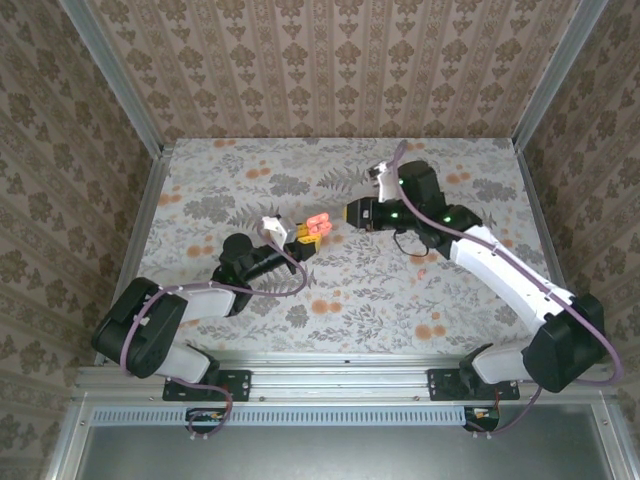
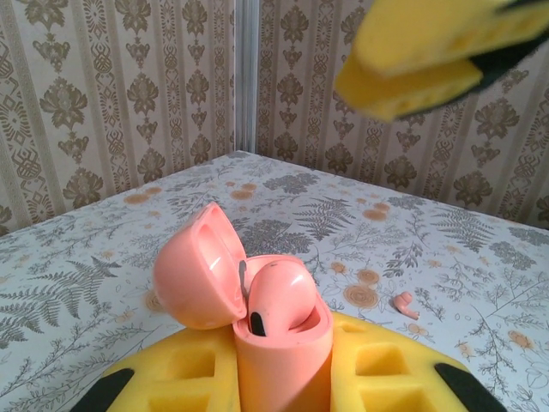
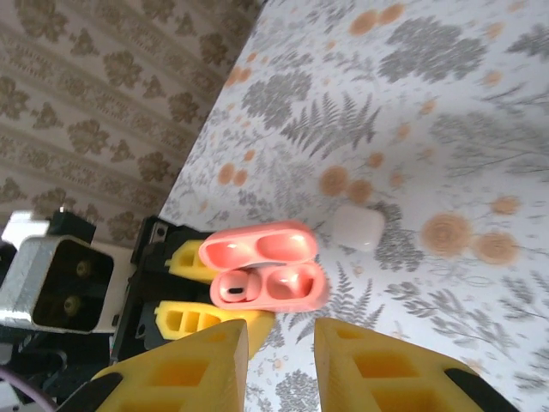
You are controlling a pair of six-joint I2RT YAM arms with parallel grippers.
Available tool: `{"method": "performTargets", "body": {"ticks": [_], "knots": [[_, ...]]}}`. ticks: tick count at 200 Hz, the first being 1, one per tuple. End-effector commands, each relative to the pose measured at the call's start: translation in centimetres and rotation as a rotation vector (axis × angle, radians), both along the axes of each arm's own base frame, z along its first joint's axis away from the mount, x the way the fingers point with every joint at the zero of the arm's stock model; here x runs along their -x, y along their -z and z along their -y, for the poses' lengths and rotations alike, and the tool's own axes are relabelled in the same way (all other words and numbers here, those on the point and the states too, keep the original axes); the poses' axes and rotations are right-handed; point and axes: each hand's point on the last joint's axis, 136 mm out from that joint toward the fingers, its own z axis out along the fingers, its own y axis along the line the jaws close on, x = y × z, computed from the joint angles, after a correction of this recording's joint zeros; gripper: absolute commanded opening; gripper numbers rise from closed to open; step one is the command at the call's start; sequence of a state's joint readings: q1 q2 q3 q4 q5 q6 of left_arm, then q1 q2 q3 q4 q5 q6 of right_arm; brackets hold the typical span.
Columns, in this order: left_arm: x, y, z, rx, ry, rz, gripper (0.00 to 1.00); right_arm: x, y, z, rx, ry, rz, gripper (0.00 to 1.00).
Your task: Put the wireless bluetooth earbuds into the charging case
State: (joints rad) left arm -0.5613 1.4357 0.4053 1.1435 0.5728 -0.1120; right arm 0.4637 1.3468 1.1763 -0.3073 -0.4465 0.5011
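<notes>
Left jaws tight on open coral case [image 2: 283,365]; right jaws slightly apart, seemingly empty.

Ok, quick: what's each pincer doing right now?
Left pincer: shut on the pink charging case, lid open.
Right pincer: slightly open, empty.

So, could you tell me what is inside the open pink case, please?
One pink earbud sits in the case; the second well looks empty. The seated bud's stem is hidden inside the well, and the left fingers cover the case's lower body.
</notes>
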Motion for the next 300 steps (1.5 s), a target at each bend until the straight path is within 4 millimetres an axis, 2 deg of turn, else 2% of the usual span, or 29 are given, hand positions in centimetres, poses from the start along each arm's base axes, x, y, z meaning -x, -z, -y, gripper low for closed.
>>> {"method": "performTargets", "body": {"ticks": [1, 55, 109, 130, 136, 166, 202, 244, 300], "knots": [[0.7, -0.6, 0.2, -0.003, 0.028, 0.039, 0.1, 0.9, 0.5, 3.2, 0.068, 0.039, -0.099, 0.28], [1.3, -0.3, 0.5, -0.038, 0.041, 0.049, 0.1, 2.4, 4.8, 10.2, 0.171, 0.16, -0.378, 0.29], [1.7, 0.1, 0.6, -0.079, 0.042, 0.056, 0.09, 5.2, 9.7, 16.5, 0.353, 0.274, -0.588, 0.29], [1.7, 0.2, 0.6, -0.088, 0.037, 0.056, 0.09, 6.4, 11.2, 18.3, 0.415, 0.306, -0.646, 0.31], [1.8, 0.2, 0.5, -0.088, 0.038, 0.056, 0.09, 6.5, 12.4, 18.5, 0.425, 0.305, -0.687, 0.31], [1.8, 0.3, 0.6, -0.095, 0.04, 0.052, 0.09, 7.7, 15.2, 19.4, 0.47, 0.321, -0.773, 0.32], [1.9, 0.5, 0.7, -0.098, 0.042, 0.047, 0.09, 8.3, 18.0, 19.7, 0.497, 0.323, -0.842, 0.35], [1.8, 0.5, 0.7, -0.101, 0.036, 0.046, 0.09, 7.3, 19.9, 19.0, 0.468, 0.319, -0.862, 0.35], [1.7, 0.7, 0.7, -0.109, 0.029, 0.047, 0.09, 5.6, 21.6, 19.1, 0.525, 0.286, -0.878, 0.34]]}}
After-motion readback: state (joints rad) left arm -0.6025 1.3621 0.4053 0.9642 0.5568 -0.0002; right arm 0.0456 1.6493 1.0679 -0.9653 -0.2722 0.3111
